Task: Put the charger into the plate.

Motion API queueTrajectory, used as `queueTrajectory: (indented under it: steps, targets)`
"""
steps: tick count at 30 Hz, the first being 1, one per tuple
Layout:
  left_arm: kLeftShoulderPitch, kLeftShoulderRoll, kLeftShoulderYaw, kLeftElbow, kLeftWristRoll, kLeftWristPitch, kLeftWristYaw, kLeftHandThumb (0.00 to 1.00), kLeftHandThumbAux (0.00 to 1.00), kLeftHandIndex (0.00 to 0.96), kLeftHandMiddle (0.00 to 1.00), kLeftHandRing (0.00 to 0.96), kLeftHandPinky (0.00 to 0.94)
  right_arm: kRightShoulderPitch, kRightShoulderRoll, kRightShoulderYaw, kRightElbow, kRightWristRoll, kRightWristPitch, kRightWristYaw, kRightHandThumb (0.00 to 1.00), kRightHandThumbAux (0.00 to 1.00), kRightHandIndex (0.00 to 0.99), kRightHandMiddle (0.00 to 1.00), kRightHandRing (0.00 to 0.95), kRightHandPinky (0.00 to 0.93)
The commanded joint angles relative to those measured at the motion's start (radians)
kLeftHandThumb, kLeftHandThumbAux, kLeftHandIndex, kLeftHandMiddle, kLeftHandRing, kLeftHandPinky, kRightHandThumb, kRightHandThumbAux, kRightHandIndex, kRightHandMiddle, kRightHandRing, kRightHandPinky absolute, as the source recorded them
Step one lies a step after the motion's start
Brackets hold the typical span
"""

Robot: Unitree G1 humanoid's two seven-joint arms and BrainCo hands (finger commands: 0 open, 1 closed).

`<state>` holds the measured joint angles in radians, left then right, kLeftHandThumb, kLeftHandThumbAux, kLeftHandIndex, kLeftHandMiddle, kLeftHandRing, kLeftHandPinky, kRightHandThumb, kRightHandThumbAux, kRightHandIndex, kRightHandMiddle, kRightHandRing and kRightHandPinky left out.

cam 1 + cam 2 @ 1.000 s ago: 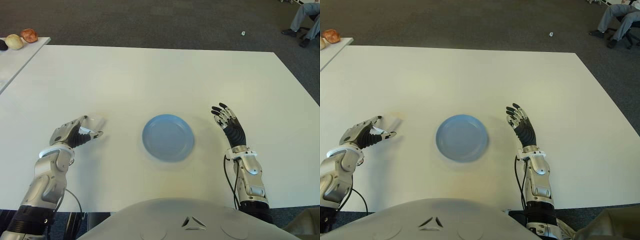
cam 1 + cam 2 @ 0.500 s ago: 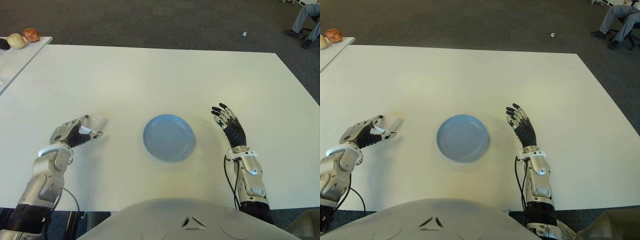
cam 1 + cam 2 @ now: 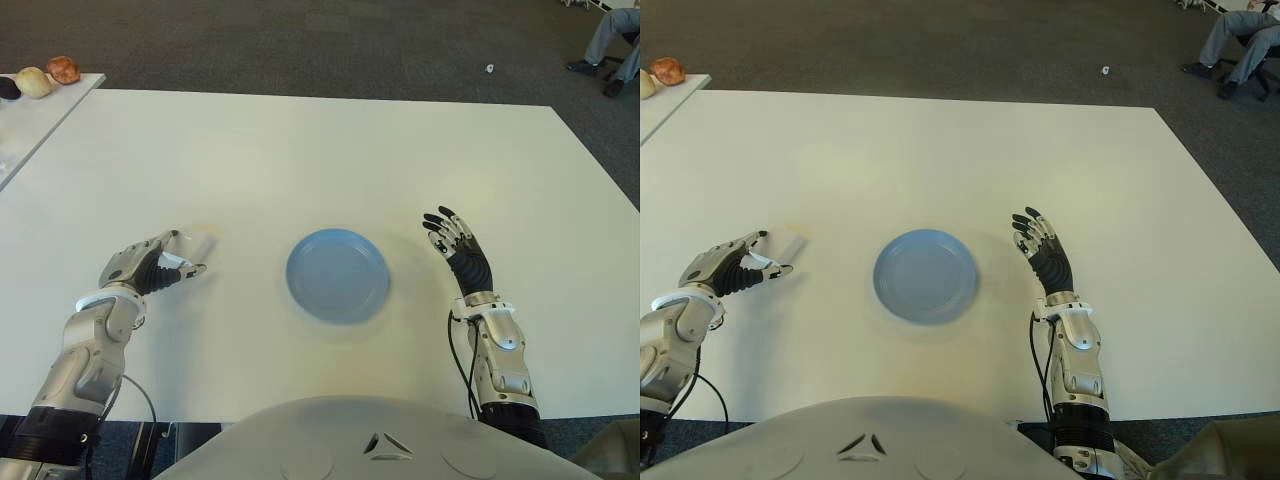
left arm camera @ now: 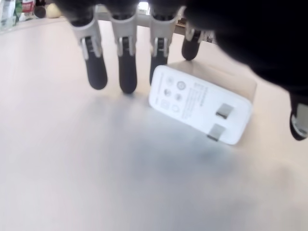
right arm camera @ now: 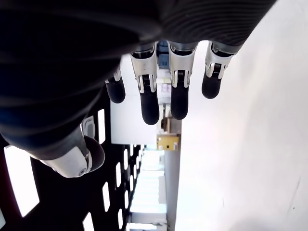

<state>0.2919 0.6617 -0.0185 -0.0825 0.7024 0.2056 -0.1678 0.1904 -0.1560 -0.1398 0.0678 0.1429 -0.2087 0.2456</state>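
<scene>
A white charger (image 3: pixel 194 243) lies flat on the white table (image 3: pixel 300 150), its two metal prongs showing in the left wrist view (image 4: pixel 199 103). My left hand (image 3: pixel 185 253) is at the charger, left of the blue plate (image 3: pixel 337 275). Its fingers (image 4: pixel 127 72) reach over the charger's far side and the thumb stands apart on the near side, so the hand is open and not clamped. The plate holds nothing. My right hand (image 3: pixel 455 245) shows to the right of the plate with its fingers (image 5: pixel 163 96) spread and nothing in them.
A second table (image 3: pixel 30 110) at the far left carries a few round items (image 3: pixel 45 78). A seated person's legs (image 3: pixel 610 35) show at the far right on the dark carpet, near a small white object (image 3: pixel 489 68).
</scene>
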Motion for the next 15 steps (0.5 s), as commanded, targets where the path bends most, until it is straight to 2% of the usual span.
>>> queueTrajectory:
  steps: [1, 8, 15]
  targets:
    - [0.003, 0.005, -0.019, 0.034, -0.015, -0.026, -0.009, 0.327, 0.339, 0.06, 0.186, 0.206, 0.238, 0.004, 0.0, -0.004, -0.004, 0.012, 0.016, -0.001, 0.018, 0.605, 0.103, 0.224, 0.171, 0.105]
    - [-0.002, 0.003, -0.021, 0.061, -0.005, -0.043, 0.026, 0.329, 0.323, 0.049, 0.173, 0.208, 0.26, 0.005, -0.001, -0.005, -0.006, 0.011, 0.018, -0.002, 0.017, 0.601, 0.099, 0.218, 0.168, 0.105]
    - [-0.012, -0.018, -0.027, 0.085, 0.034, -0.035, 0.12, 0.298, 0.321, 0.034, 0.133, 0.164, 0.214, 0.004, -0.001, -0.005, -0.006, 0.01, 0.019, -0.004, 0.019, 0.594, 0.099, 0.217, 0.167, 0.101]
